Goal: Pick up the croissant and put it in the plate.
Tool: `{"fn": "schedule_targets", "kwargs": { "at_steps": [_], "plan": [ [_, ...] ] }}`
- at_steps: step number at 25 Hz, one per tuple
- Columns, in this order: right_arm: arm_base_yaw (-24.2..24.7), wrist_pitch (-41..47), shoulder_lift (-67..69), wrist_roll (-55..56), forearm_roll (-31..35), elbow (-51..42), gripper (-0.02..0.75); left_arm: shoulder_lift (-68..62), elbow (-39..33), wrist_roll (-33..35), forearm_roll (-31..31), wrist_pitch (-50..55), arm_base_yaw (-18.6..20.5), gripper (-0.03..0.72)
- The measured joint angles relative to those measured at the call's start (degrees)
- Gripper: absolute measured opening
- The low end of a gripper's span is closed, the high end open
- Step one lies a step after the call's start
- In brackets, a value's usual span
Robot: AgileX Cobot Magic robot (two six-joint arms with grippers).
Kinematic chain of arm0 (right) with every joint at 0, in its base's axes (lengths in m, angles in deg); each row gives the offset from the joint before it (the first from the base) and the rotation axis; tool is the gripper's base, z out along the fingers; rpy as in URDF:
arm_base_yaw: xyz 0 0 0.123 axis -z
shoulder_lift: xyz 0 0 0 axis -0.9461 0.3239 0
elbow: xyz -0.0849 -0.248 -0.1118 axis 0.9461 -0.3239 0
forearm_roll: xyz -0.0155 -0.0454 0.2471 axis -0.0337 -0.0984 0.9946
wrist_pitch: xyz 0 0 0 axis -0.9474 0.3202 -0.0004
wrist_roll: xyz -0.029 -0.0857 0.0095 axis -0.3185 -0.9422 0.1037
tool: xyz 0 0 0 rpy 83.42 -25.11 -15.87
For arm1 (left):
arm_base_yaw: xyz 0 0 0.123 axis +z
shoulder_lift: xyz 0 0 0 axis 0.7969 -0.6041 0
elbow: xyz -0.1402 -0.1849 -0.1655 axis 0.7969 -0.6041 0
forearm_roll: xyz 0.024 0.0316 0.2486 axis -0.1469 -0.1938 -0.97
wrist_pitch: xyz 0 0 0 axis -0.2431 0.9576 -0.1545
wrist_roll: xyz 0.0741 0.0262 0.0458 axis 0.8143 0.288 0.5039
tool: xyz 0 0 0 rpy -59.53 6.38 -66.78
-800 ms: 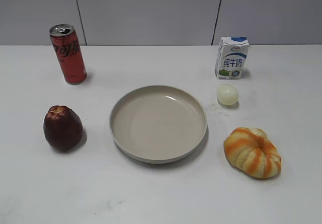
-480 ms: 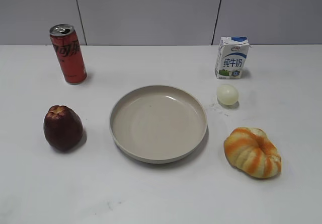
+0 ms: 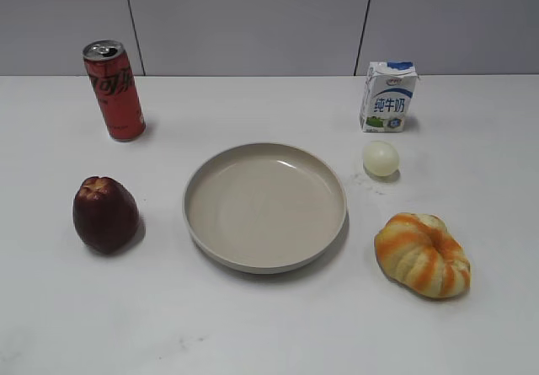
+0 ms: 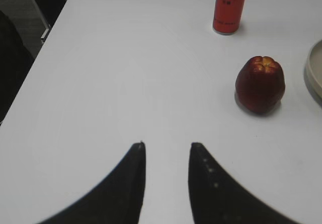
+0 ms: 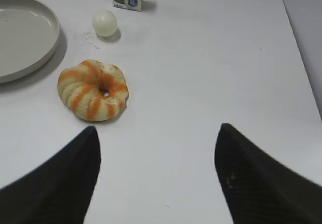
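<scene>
While the puffy orange-and-cream striped croissant (image 3: pixel 422 254) lies on the white table (image 3: pixel 269 333), untouched and just beside the round shallow beige plate (image 3: pixel 264 206) at about four o'clock from its centre, none of the task is done: the plate is empty and neither arm shows in the exterior view. Everything is left, judging from this: the reach, the grasp, the lift and the placing.

From the right wrist view, the right gripper (image 5: pixel 156 153) hangs above bare table with its dark fingers spread wide and nothing between them. The croissant (image 5: pixel 93 89) lies ahead of it at roughly eleven o'clock, near but apart, and the plate (image 5: pixel 48 40) sits farther out toward ten o'clock.

The left gripper (image 4: pixel 166 146) has its fingers parted by a narrow gap and holds nothing. It is well apart from the croissant, with only the dark red apple (image 4: pixel 260 84) and the red drink can (image 4: pixel 229 7) before it.
</scene>
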Motion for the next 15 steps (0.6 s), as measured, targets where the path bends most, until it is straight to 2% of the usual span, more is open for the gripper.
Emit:
{"fn": "schedule_targets", "kwargs": {
  "at_steps": [9,15],
  "plan": [
    [0.00,-9.09,25.42,0.00,6.94,0.38,0.536,0.00,0.00,0.00,0.00,0.00,0.00,0.233],
    [0.00,-10.86,44.87,-0.30,11.36,3.71,0.536,0.00,0.00,0.00,0.00,0.00,0.00,0.233]
  ]
}}
